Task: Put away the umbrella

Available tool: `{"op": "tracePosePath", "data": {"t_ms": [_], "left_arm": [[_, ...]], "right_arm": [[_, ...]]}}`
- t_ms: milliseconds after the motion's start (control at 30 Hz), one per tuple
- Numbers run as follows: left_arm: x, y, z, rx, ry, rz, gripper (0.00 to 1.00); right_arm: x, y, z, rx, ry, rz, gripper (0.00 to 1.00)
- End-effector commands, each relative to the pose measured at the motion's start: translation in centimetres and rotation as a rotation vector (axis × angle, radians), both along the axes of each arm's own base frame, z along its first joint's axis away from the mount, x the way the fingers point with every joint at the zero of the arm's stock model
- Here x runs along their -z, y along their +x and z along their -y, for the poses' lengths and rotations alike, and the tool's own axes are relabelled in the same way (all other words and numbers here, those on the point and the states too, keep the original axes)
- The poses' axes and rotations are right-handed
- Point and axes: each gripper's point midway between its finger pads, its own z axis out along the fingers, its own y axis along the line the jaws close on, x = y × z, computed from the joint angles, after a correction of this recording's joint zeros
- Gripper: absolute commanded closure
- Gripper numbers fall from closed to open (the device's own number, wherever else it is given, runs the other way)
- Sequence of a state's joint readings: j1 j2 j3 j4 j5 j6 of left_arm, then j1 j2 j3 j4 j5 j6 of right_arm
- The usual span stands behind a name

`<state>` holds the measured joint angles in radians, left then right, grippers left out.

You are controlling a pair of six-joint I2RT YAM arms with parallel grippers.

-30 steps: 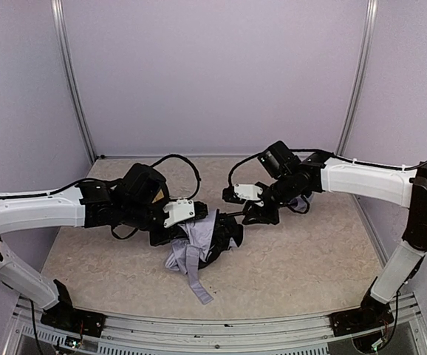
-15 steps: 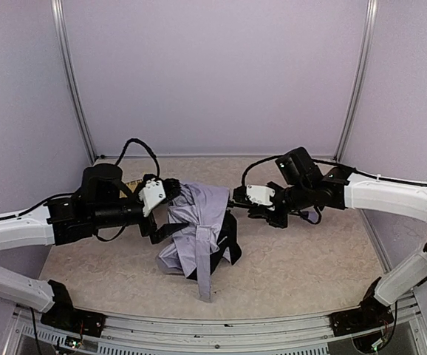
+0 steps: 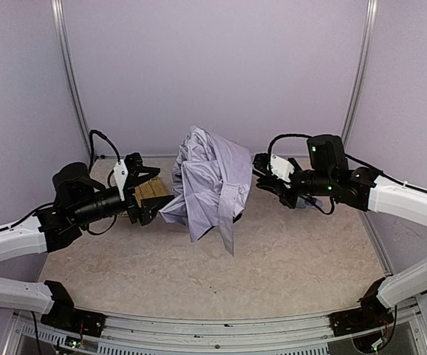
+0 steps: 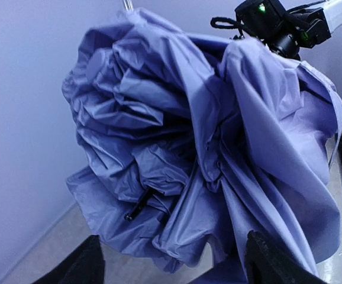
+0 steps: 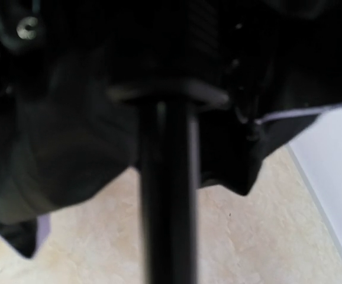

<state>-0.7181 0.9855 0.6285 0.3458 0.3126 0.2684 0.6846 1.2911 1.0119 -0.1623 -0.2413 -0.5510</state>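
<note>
Grips the umbrella by its thin black shaft with the right gripper, fingers pinched on that shaft at the 3 o'clock side of the bunched fabric. Holds it raised off the table, near the middle of the top view and a little toward 12 o'clock, the pale lavender-grey cloth crumpled and half collapsed, with one long strip of fabric dangling toward 6 o'clock. Shows, in the right wrist view, only the shaft running up the centre into dark, blurred folds. Has the left gripper spread wide at the 9 o'clock side of the umbrella, just beside the cloth and holding nothing; cannot tell whether it touches. Frames the hanging cloth, in the left wrist view, between two black fingertips standing well apart at the bottom corners. Reveals a woven straw tray in the gap between those spread fingers, partly hidden by them
</note>
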Motion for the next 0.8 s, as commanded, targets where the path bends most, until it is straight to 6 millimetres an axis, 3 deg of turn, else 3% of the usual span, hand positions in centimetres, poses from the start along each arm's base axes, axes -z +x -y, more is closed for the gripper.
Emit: {"op": "tracePosePath", "data": {"t_ms": [0, 133, 233, 300, 367, 467, 533, 633, 767], "left_arm": [[3.6, -0.3, 1.7, 0.103, 0.049, -0.106, 0.29], [4.6, 0.0, 3.6, 0.177, 0.024, -0.122, 0.32], [5.2, 0.6, 4.7, 0.208, 0.008, -0.116, 0.34], [5.6, 0.7, 5.6, 0.243, 0.005, -0.106, 0.34], [6.9, 1.4, 6.3, 0.245, 0.025, -0.119, 0.35], [8.6, 3.0, 6.5, 0.191, 0.038, -0.143, 0.34], [8.8, 4.2, 6.0, 0.127, 0.022, -0.136, 0.31], [7.1, 5.7, 4.1, 0.005, -0.041, -0.075, 0.24], [3.9, 6.5, 0.4, -0.130, -0.138, 0.012, 0.18]], "right_arm": [[-3.2, -0.3, -0.5, -0.034, 0.088, 0.069, 1.00], [-1.8, -2.1, -1.5, -0.154, 0.045, 0.066, 1.00], [1.0, -4.7, -2.4, -0.280, -0.030, 0.042, 1.00], [3.6, -4.5, -2.2, -0.240, -0.116, 0.034, 1.00], [4.8, -2.9, -1.5, -0.143, -0.176, 0.039, 1.00], [4.6, -0.3, 0.0, 0.006, -0.224, 0.089, 1.00], [3.1, 1.4, 1.2, 0.091, -0.212, 0.144, 1.00], [0.4, 3.4, 3.5, 0.185, -0.179, 0.197, 1.00], [-1.5, 5.1, 6.7, 0.309, -0.171, 0.256, 1.00]]}}
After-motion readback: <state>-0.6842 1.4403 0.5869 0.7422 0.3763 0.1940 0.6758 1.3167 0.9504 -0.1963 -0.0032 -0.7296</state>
